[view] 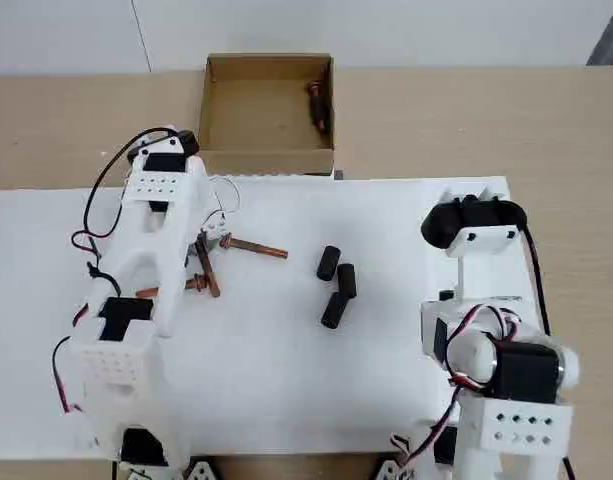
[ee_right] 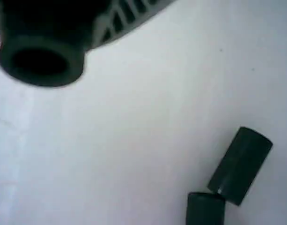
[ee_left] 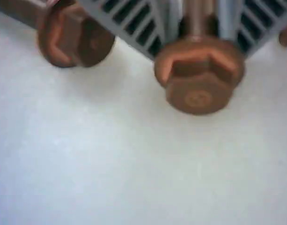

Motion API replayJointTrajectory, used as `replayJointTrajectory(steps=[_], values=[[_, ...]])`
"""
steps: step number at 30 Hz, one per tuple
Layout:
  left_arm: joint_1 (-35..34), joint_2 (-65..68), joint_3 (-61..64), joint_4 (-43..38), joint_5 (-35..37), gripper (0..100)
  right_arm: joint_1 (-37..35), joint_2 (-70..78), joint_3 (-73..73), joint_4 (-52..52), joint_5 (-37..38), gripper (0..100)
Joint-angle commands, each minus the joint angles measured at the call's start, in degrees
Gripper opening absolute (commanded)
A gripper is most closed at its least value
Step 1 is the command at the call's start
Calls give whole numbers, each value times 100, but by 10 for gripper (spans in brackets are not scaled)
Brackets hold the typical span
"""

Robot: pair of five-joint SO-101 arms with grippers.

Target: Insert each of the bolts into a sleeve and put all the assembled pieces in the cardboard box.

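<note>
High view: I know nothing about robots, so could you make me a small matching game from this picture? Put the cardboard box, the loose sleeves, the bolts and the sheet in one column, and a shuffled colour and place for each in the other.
Things:
1. cardboard box
2. loose sleeves
3. bolts
4. sheet

Colour and place:
a. black, lying near the middle of the sheet
b. white, with sleeves and bolts lying on it
c. copper-coloured, towards the left of the sheet
d. tan, just beyond the sheet's far edge

Pairs: 1-d, 2-a, 3-c, 4-b
</note>
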Motion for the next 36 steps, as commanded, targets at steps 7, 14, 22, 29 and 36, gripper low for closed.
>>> replayJointTrajectory(steps=[7, 14, 22, 29, 36], values=[[-18, -53, -1165, 580, -26, 6, 48, -66, -185, -66, -53, 3], [-9, -791, -2255, 1178, -281, 6, 31, -75, -818, 127, -9, 3], [448, -2127, -2501, 1864, -941, 6, 92, -259, -1248, 462, 0, 2], [985, -3754, -2237, 1925, -1635, 6, 330, -1684, -791, -22, -44, 3], [1020, -4905, -848, 1556, -1714, 6, 295, -3292, 993, -1270, -53, 3]])
